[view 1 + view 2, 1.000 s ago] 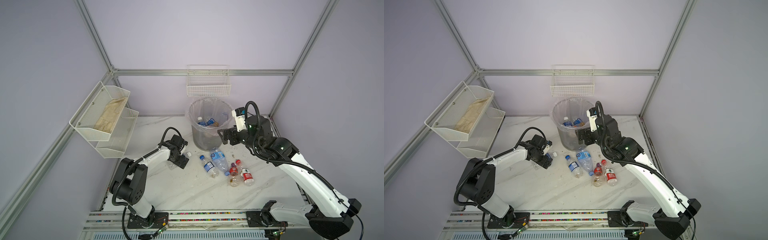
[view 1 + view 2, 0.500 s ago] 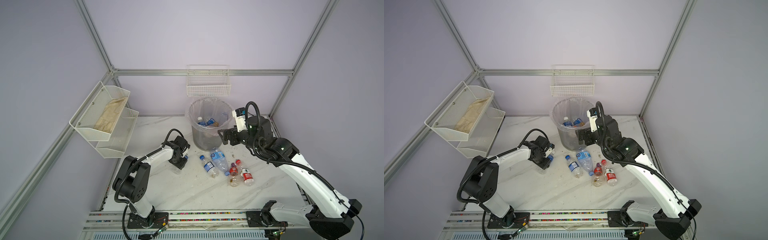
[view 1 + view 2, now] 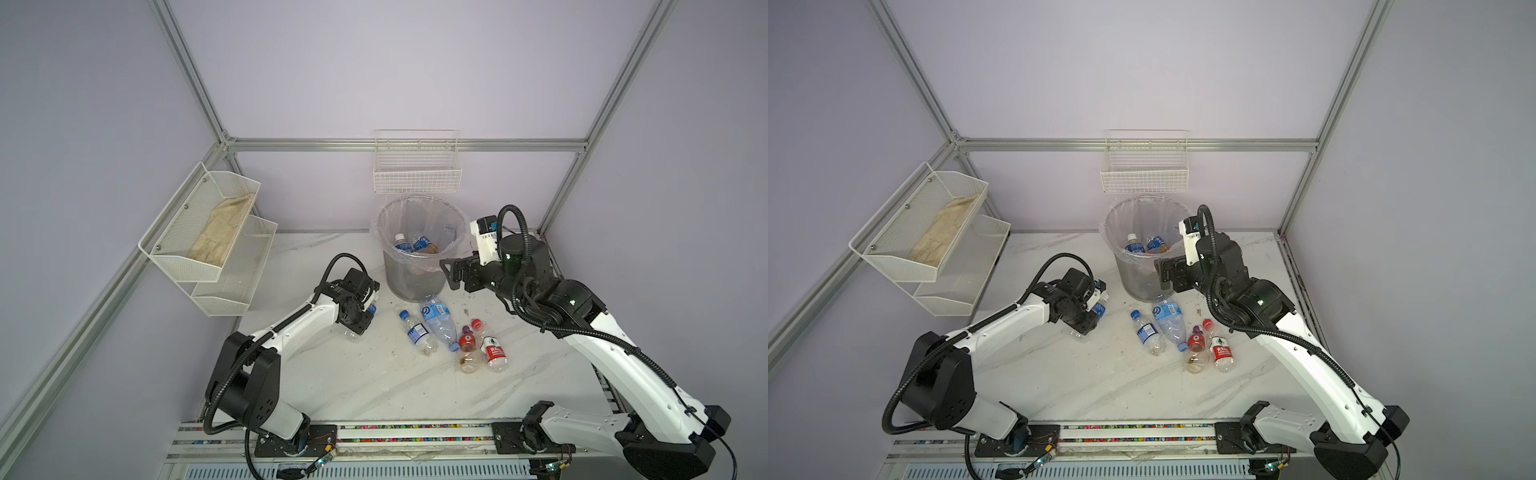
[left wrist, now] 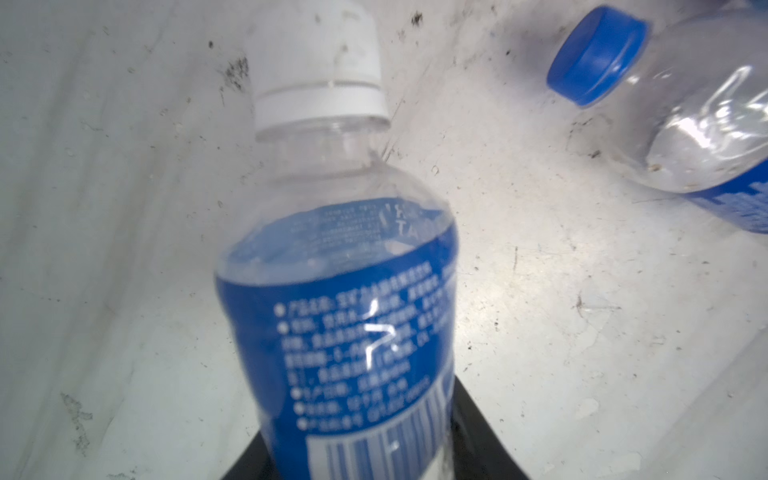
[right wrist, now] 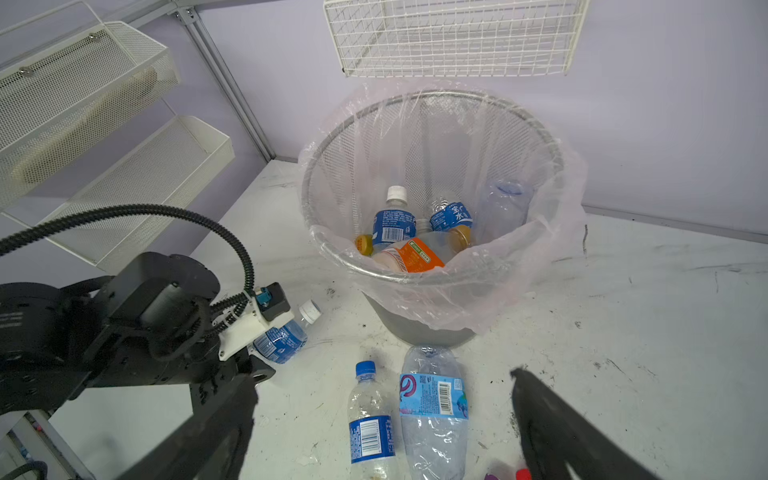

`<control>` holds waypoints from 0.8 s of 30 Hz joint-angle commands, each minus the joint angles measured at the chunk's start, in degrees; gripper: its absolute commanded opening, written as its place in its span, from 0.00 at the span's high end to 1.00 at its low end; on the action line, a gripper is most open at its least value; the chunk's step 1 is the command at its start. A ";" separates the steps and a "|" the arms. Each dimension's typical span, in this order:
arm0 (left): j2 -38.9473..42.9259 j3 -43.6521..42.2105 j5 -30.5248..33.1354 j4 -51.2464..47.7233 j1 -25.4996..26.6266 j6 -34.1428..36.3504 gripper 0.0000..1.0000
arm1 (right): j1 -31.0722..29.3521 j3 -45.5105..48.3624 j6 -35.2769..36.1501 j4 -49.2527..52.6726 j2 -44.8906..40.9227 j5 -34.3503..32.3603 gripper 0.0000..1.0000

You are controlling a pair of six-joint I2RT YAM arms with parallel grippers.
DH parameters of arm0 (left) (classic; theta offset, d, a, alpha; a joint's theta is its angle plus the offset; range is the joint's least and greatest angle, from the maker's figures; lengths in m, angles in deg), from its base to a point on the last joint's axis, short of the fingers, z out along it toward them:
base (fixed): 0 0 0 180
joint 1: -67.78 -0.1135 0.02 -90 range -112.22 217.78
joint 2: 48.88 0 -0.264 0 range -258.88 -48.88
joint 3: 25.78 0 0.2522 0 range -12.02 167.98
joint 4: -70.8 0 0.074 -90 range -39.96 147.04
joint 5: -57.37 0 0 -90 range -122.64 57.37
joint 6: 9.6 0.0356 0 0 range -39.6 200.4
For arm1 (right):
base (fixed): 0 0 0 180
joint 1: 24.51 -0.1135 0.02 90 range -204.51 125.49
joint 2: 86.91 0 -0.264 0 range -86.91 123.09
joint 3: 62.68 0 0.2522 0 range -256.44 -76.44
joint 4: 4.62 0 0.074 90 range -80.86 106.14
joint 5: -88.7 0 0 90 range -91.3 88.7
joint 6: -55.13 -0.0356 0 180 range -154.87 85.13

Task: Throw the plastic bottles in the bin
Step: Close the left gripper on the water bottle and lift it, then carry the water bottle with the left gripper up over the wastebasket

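Scuffed white marble tabletop [image 3: 374, 386]: my left gripper [image 3: 362, 322] appears closed on the clear, blue-labelled, white-capped plastic bottle [image 4: 345, 316] near the bag-lined grey mesh bin [image 3: 399, 278], right gripper [image 3: 448, 274] gaping empty; I'd clear the rim before releasing.

Bin [image 3: 409, 278] at rear of tabletop [image 3: 374, 386], bag-lined, several bottles [image 3: 402, 243] inside. Left gripper [image 3: 360, 320] low, left of bin, blue-label bottle [image 3: 371, 308] between fingers, mostly hidden. Right gripper [image 3: 449, 274] beside bin's right wall, fingers apart, empty. Four loose bottles [image 3: 438, 322] lie before bin, two blue-labelled, two red-labelled. Wire basket [image 3: 417, 174] on wall above bin; mesh shelves [image 3: 232, 282] on left wall.
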 commanded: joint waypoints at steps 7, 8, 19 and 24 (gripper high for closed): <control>11.45 3.21 -3.94 0.09 0.44 -2.56 0.66 | -0.10 0.83 -1.42 -0.44 -1.06 -0.32 0.03; 12.47 3.38 -4.43 0.23 0.53 -2.65 0.66 | -0.11 0.89 -1.46 -0.52 -1.05 -0.37 0.03; 22.25 5.63 -9.86 5.04 0.80 -3.33 0.65 | -0.11 1.79 -2.57 -0.44 -1.21 -0.57 0.03; 25.80 5.84 -12.06 8.06 0.88 -3.88 0.66 | -0.11 2.80 -2.70 -0.78 -1.61 -0.65 0.03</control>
